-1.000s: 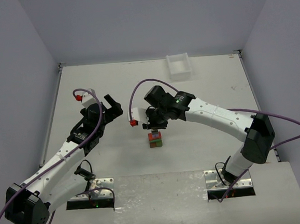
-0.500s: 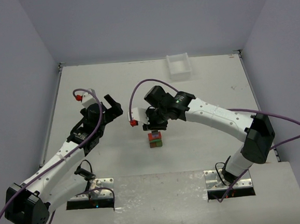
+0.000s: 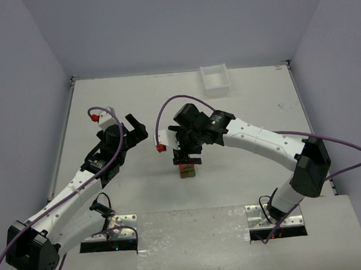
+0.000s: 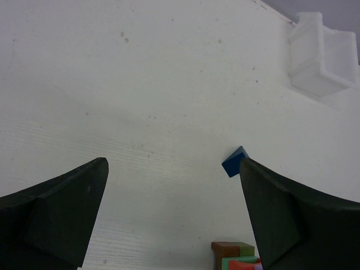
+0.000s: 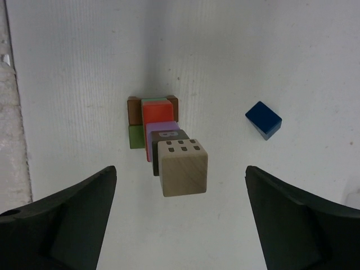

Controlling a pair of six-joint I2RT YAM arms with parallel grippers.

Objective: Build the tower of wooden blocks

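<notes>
On the white table (image 3: 259,104), the tower (image 5: 169,140) stands untouched beneath the right tool (image 5: 180,167), jaws spread wide.

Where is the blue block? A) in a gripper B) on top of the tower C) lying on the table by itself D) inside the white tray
C: the blue block lies on the table, apart from the tower, whose top piece is a beige block.
</notes>
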